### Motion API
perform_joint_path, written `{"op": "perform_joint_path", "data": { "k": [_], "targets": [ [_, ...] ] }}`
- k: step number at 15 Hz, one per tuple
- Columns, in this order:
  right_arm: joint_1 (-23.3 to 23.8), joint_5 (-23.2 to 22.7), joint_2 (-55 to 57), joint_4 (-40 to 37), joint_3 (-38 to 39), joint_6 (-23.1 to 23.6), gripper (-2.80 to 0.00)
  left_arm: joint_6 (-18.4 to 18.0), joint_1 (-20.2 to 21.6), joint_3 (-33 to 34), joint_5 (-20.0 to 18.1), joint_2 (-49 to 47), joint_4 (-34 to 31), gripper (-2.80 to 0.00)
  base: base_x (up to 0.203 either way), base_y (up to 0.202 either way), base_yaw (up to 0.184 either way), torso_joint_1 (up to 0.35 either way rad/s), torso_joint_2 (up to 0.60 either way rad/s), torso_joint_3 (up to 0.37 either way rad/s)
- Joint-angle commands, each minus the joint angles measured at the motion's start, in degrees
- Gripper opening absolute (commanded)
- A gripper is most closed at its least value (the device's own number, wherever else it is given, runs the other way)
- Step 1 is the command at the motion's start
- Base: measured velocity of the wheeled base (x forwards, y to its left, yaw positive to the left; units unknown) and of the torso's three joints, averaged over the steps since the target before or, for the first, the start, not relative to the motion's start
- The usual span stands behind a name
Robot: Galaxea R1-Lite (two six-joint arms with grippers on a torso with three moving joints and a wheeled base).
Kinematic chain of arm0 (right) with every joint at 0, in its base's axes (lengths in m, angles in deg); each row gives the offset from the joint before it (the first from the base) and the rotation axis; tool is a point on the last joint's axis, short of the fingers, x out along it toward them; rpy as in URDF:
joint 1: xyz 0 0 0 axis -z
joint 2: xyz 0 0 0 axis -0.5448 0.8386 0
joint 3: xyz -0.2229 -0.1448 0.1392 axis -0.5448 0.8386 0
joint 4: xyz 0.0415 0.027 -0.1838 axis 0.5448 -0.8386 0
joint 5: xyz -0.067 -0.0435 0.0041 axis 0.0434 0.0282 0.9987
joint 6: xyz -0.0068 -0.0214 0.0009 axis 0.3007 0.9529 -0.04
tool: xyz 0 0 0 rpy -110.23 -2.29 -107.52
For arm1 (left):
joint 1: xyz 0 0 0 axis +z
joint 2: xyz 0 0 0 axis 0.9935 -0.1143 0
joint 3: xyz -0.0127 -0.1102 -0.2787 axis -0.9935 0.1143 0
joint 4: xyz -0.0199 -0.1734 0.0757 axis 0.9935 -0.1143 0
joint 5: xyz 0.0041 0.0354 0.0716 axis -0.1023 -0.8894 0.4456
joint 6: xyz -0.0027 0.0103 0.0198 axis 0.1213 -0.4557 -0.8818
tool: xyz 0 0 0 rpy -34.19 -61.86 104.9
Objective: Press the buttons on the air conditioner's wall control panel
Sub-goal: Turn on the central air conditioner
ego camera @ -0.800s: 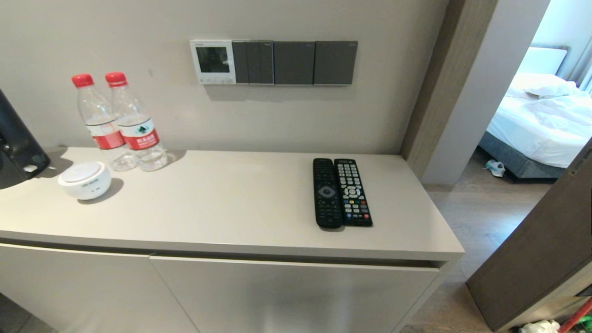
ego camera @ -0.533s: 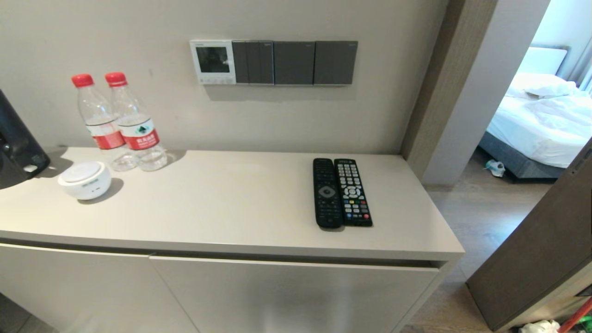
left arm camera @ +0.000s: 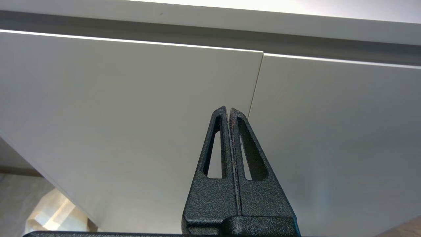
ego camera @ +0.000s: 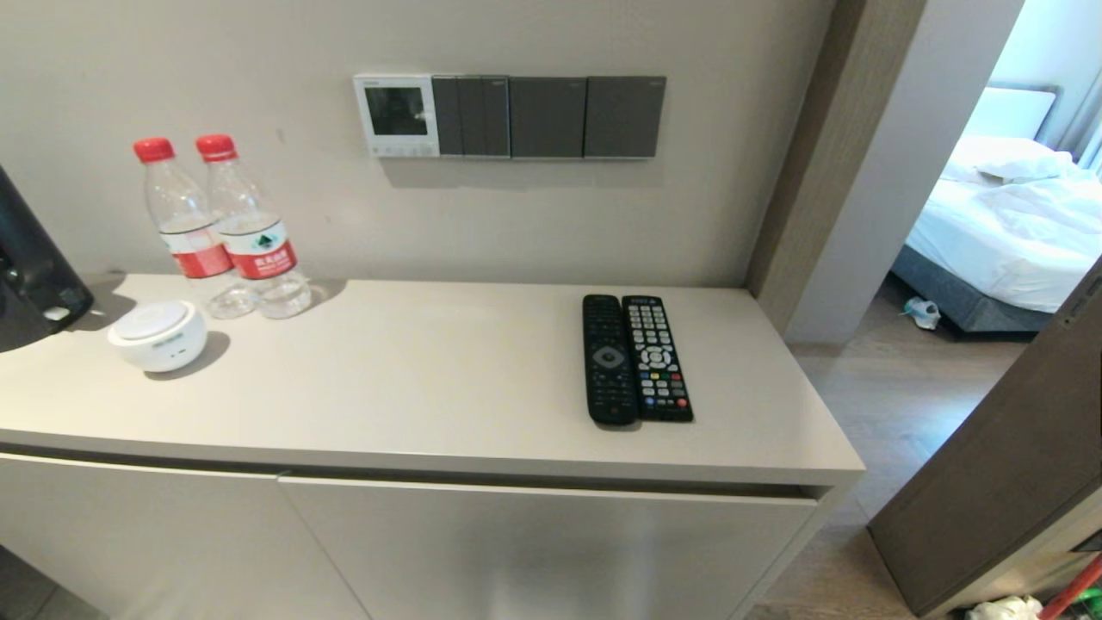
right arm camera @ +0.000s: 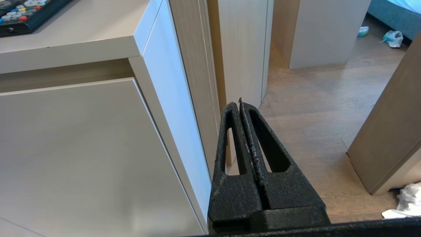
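Note:
The air conditioner's wall control panel (ego camera: 396, 114) is a small white thermostat with a dark screen, on the wall above the cabinet. Its row of tiny pale buttons (ego camera: 401, 150) runs along its bottom edge. Neither gripper shows in the head view. My left gripper (left arm camera: 228, 112) is shut and empty, low in front of the cabinet doors. My right gripper (right arm camera: 239, 104) is shut and empty, low beside the cabinet's right end, over the wooden floor.
Three dark grey switch plates (ego camera: 547, 116) sit right of the thermostat. On the cabinet top (ego camera: 430, 379) stand two water bottles (ego camera: 232, 228), a white round device (ego camera: 157, 334) and two black remotes (ego camera: 635, 357). A black object (ego camera: 30, 267) is at far left. A doorway opens at right.

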Motion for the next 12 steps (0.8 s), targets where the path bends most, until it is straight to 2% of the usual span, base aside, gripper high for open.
{"op": "perform_joint_path", "data": {
  "k": [1,5,8,12],
  "targets": [
    [0.0,0.0,-0.1,0.0,0.0,0.0,-2.8,0.0,0.1,-0.1,0.0,0.0,0.0,-2.8,0.0,0.0,0.0,0.0,0.0,0.0],
    [0.0,0.0,-0.1,0.0,0.0,0.0,-2.8,-0.4,0.0,-2.0,-0.7,-0.2,-0.2,-2.8,0.0,0.0,0.0,0.0,0.0,0.0],
    [0.0,0.0,-0.1,0.0,0.0,0.0,-2.8,-0.3,0.0,-7.5,-2.4,-1.9,-1.5,-2.8,0.0,0.0,0.0,0.0,0.0,0.0],
    [0.0,0.0,-0.1,0.0,0.0,0.0,-2.8,-0.2,-0.1,-15.7,-3.2,-11.2,-1.1,-2.8,0.0,0.0,0.0,0.0,0.0,0.0]
  ]
}}
